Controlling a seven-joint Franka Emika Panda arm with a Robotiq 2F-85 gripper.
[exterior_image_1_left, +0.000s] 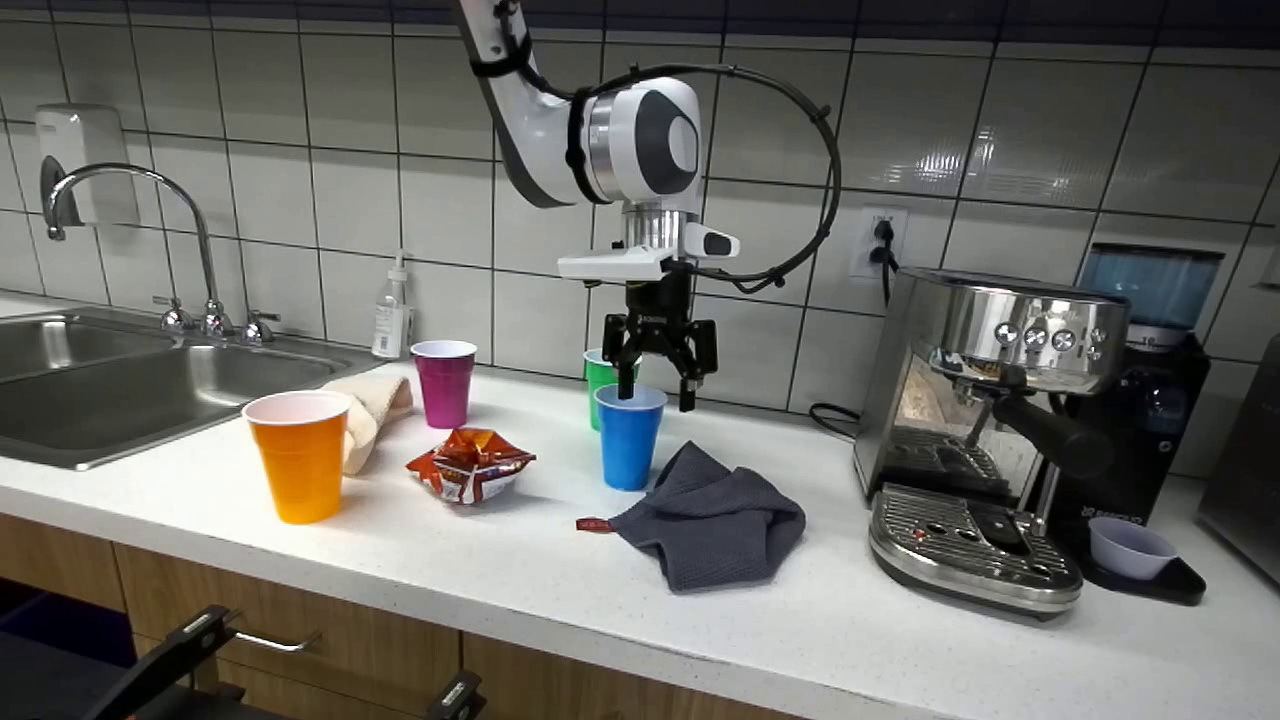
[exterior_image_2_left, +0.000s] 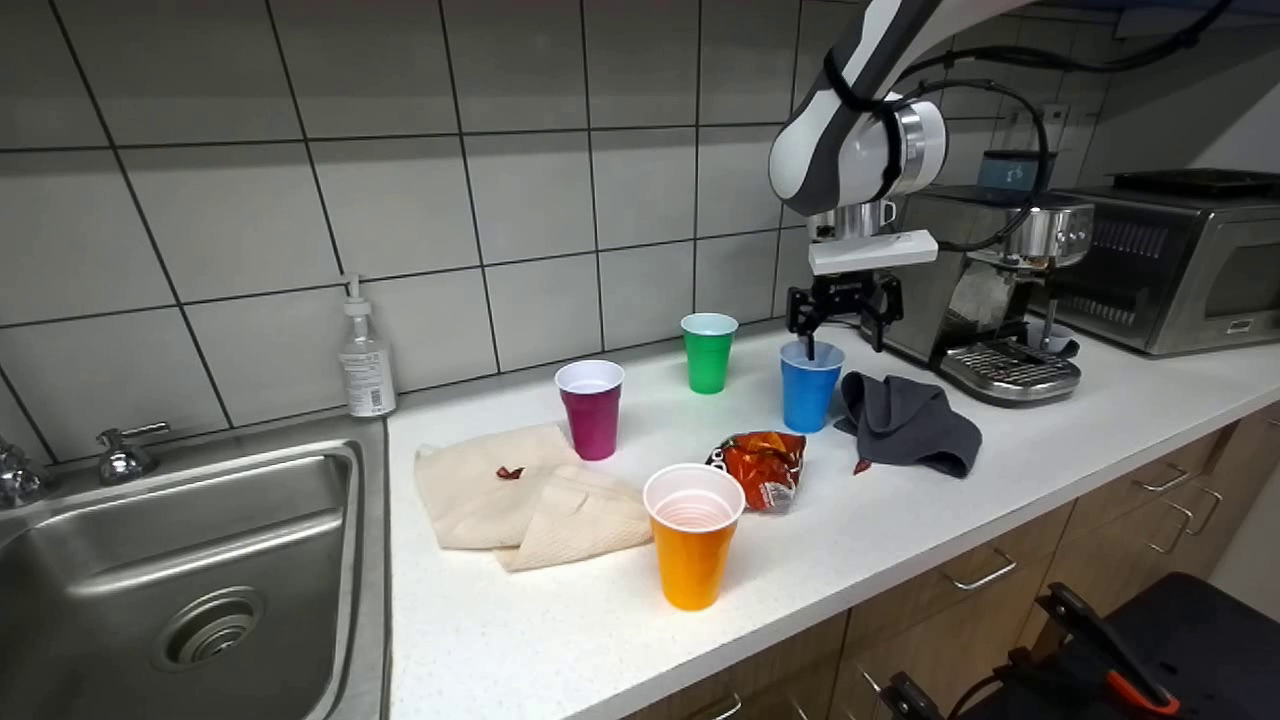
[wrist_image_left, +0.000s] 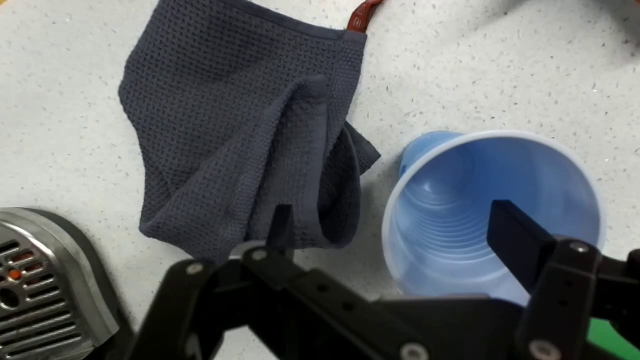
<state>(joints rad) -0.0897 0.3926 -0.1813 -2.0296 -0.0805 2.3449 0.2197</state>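
While the hand (exterior_image_1_left: 657, 400) stood wide, one finger (wrist_image_left: 520, 240) pointed into the blue cup (exterior_image_1_left: 629, 450) beside the grey cloth (exterior_image_1_left: 733, 525).

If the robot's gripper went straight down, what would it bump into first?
The gripper would probably meet the blue cup first: one finger lines up with its opening, the other seems over the gray cloth. Exact depth is unclear.

I see the white arm (exterior_image_1_left: 543, 145) slant down from well above the blue cup (exterior_image_1_left: 630, 450), bend sharply, and end in a wrist (exterior_image_1_left: 658, 140) that sits higher than the cup and slightly to one side. Below it the black end effector (exterior_image_1_left: 657, 396) points straight down, fingers (wrist_image_left: 517, 237) spread wide, one over the cup's mouth, the other outside its rim.
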